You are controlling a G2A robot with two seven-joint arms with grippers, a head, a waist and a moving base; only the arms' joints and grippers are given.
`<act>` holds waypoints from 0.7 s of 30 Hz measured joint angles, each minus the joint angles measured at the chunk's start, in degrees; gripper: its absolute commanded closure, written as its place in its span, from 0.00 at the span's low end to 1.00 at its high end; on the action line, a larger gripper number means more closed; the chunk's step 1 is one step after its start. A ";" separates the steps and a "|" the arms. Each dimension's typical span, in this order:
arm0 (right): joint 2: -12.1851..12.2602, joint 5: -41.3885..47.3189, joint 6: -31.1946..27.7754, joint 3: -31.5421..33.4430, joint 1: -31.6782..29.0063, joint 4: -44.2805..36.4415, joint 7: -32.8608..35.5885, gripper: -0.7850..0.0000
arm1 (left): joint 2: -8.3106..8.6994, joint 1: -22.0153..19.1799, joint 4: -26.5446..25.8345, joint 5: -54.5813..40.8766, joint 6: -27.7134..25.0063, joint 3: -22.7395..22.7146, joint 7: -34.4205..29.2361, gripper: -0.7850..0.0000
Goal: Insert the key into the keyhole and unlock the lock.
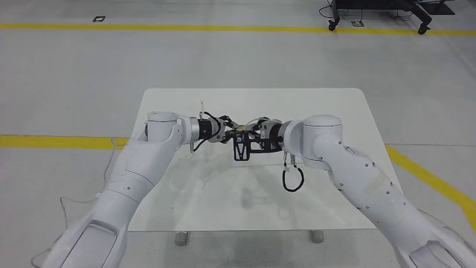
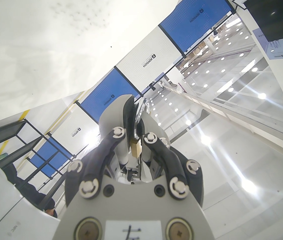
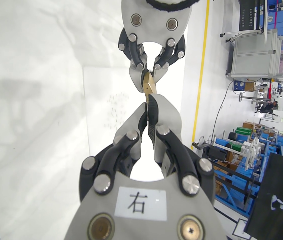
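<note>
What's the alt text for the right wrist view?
The right end effector, shut on the key, holds it at the brass lock, which the left end effector grips facing it tip to tip.

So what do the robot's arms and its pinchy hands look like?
The left arm and right arm are smooth white tubes with black cables looping at the wrists. The left gripper and right gripper are grey, with black links, shiny round bolts, ribbed black pads and a white label.
</note>
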 measured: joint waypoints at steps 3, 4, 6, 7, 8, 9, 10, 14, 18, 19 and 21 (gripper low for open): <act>-0.03 -0.28 0.21 0.05 0.12 -0.01 -0.27 1.00 | 0.00 -0.07 0.04 -0.06 0.05 0.05 0.18 1.00; -0.02 -0.29 0.26 0.15 0.12 -0.07 -0.34 1.00 | -0.01 -0.09 0.13 -0.11 0.00 0.04 0.25 1.00; 0.02 -0.34 0.31 0.44 0.04 -0.36 -0.40 1.00 | 0.00 -0.15 0.45 -0.20 -0.19 -0.02 0.54 1.00; 0.05 -0.40 0.32 0.56 -0.03 -0.53 -0.39 1.00 | 0.00 -0.16 0.51 -0.27 -0.24 -0.03 0.65 1.00; 0.09 -0.50 0.33 0.71 -0.13 -0.72 -0.32 1.00 | -0.01 -0.16 0.57 -0.39 -0.23 -0.04 0.72 1.00; 0.11 -0.55 0.32 0.79 -0.22 -0.84 -0.26 1.00 | -0.01 -0.17 0.61 -0.45 -0.19 -0.05 0.75 1.00; 0.13 -0.59 0.29 0.85 -0.29 -0.94 -0.21 1.00 | -0.01 -0.18 0.64 -0.50 -0.13 -0.06 0.78 1.00; 0.16 -0.77 0.19 0.96 -0.41 -1.05 -0.17 1.00 | 0.05 -0.15 0.68 -0.71 -0.08 -0.14 0.75 1.00; 0.08 -0.74 0.11 0.74 -0.27 -0.48 -0.26 1.00 | 0.09 -0.04 0.63 -1.06 0.04 -0.16 0.39 1.00; 0.04 -0.81 0.08 0.62 -0.19 -0.28 -0.27 1.00 | 0.10 -0.02 0.59 -1.09 0.08 -0.14 0.31 1.00; -0.04 -0.93 0.08 0.37 0.00 0.07 -0.37 1.00 | 0.13 0.01 0.53 -1.09 0.09 -0.12 0.26 1.00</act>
